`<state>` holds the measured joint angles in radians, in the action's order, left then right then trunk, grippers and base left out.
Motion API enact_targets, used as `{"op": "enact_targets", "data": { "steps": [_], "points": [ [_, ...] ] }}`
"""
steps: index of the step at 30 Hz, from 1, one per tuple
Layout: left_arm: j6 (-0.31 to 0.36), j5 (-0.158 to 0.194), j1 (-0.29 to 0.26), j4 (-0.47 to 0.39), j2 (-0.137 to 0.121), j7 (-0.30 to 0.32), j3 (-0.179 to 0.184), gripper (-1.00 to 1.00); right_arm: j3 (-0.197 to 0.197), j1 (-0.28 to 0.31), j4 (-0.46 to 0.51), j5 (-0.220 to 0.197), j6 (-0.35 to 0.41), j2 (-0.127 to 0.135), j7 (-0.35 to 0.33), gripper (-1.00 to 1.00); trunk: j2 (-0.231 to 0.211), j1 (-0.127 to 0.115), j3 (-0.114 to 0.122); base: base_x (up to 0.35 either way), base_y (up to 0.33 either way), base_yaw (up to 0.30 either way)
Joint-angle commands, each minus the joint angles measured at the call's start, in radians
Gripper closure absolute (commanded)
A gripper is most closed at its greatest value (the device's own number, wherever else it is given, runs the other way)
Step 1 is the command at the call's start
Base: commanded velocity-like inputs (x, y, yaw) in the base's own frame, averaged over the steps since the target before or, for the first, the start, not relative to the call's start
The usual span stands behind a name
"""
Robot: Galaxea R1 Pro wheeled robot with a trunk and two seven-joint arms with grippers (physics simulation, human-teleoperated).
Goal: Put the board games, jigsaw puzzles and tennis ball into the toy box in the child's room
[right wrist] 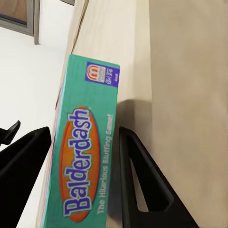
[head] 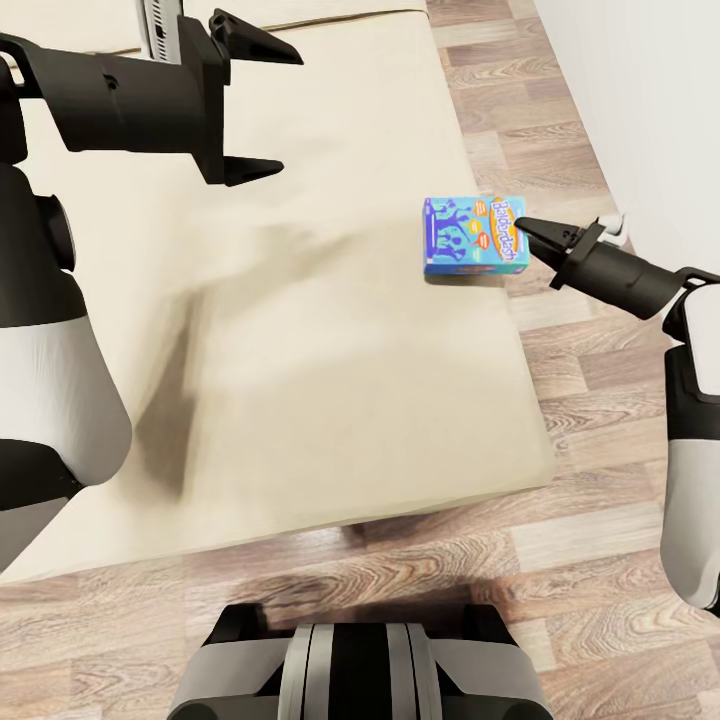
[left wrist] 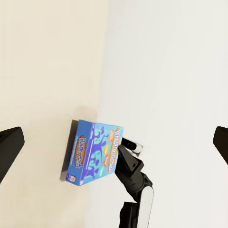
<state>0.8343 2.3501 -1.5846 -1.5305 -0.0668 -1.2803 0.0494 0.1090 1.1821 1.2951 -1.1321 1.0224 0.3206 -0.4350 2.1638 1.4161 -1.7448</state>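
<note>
Board game (head: 474,236) on the bed (head: 300,350): right wrist view shows right hand's (right wrist: 83,185) fingers straddling it, unclosed.

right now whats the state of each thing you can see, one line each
Balderdash box: closed, lying flat at the bed's edge, its side between the right gripper's fingers
right gripper: jaws open around the box's side, not visibly clamped
left gripper: jaws open, empty, held above the bed
bed: bare cream top, carrying only the one box in sight
</note>
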Motion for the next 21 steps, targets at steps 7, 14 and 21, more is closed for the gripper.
{"op": "enact_targets", "data": {
  "steps": [7, 14, 21],
  "points": [
    [0.006, 0.006, 0.0, 0.0, -0.001, -0.009, 0.0, -1.0, 0.002, 0.007, 0.0, 0.009, 0.004, 0.0, -0.006, 1.0, 0.0, 0.0, 0.0, 0.0, 0.0, 0.0],
    [0.005, 0.006, 0.006, 0.0, -0.001, -0.01, 0.0, -1.0, 0.004, 0.01, 0.0, 0.009, 0.005, 0.001, -0.005, 1.0, 0.0, 0.0, 0.0, 0.0, 0.0, 0.0],
    [0.003, 0.006, 0.029, -0.002, -0.011, -0.009, 0.0, -1.0, 0.004, 0.011, 0.0, 0.009, 0.005, 0.002, -0.005, 1.0, 0.0, 0.0, 0.0, 0.0, 0.0, 0.0]
  ]
}}
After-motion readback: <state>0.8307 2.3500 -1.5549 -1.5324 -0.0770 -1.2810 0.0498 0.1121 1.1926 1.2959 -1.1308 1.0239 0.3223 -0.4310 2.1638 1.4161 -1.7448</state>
